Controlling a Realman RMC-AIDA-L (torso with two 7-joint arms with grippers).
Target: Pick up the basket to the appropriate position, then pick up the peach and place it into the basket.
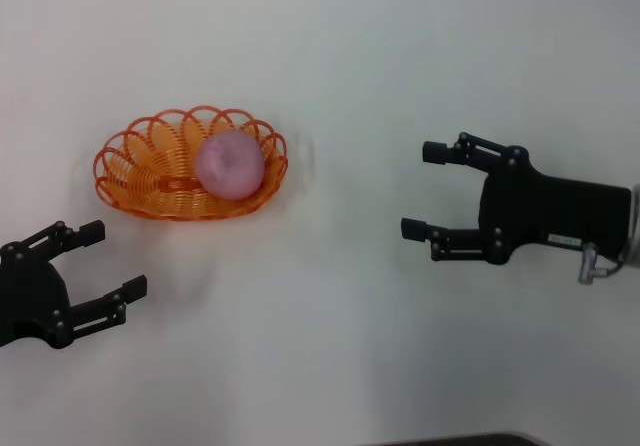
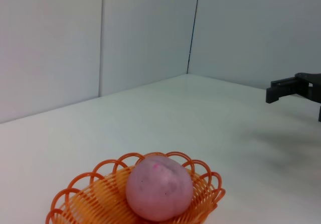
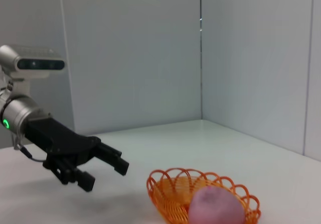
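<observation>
Both sets of jaws stand apart and hold nothing. The left gripper point(image 1: 112, 261) hovers at the near left of the tabletop point(image 1: 330, 346), just beside the basket point(image 1: 135, 166), which lies farther off with its long axis running left to right. The peach point(image 1: 230, 165) already sits inside, toward its right end. The right gripper point(image 1: 420, 191) hangs well apart on the right, jaws pointing left, so little seems left to do.

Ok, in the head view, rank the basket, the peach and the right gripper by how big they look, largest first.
1. Right gripper with its black body: looks about as big as the basket, and it may be nearer the camera, so the top two are unsure.
2. Basket.
3. Peach: clearly smallest, sitting inside the basket.
</observation>
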